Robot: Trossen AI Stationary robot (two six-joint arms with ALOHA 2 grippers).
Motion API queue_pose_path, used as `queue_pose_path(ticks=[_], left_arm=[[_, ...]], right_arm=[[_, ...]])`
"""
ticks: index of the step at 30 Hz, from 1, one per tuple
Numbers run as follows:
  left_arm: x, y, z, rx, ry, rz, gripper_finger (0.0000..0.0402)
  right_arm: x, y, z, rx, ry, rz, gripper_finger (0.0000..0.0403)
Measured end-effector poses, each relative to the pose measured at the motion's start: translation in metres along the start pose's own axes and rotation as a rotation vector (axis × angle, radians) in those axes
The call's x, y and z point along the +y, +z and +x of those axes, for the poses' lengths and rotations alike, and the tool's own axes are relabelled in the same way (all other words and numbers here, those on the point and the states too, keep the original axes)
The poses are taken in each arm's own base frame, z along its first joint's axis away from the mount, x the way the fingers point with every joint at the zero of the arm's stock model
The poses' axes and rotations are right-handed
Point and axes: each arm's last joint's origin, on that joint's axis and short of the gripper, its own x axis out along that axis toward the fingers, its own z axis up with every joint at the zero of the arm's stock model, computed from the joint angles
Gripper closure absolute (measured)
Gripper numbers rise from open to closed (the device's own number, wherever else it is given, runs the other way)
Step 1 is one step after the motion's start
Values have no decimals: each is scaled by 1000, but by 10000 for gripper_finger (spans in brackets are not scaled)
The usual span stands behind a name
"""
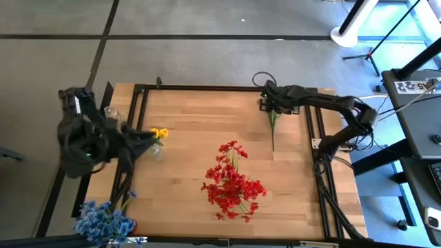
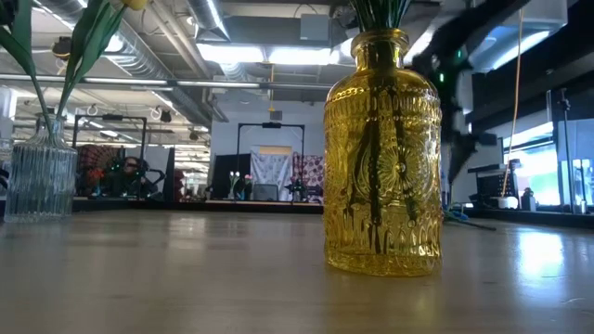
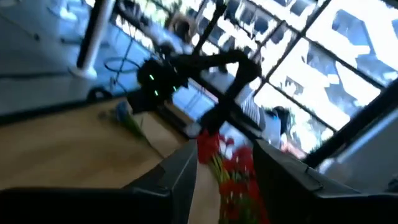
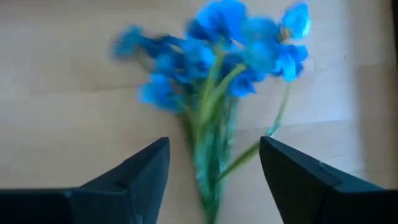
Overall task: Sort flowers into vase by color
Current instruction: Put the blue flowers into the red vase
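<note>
Glossy embossed yellow glass vase (image 2: 381, 153), wooden table (image 1: 200, 131)

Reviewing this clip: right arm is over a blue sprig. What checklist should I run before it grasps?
1. Right gripper open: ok, fingers spread.
2. Blue sprig lined up: ok, its stem runs between the fingers.
3. Sprig free to lift: ok, it lies alone on bare wood.
4. Gripper low enough to close: not ok, still too high.
5. Left gripper out of the way: ok, at the table's left by the yellow flower.
6. Direct route to the blue bunch: not ok, the red bunch stands between.
</note>
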Motion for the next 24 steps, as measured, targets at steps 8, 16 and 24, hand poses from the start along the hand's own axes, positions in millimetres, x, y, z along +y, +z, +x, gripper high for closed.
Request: queue_pose_path(ticks=[8,16,24], left_arm=[[-4,0,51,45,81,21,250],[-6,16,63,13,40,42,250],[-14,13,56,69,-69,81,250]], right_arm=[[8,0,59,50,-62,-64,165],[18,-4,85,74,-57,-75,218],[20,-3,62,20,31,-87,382]])
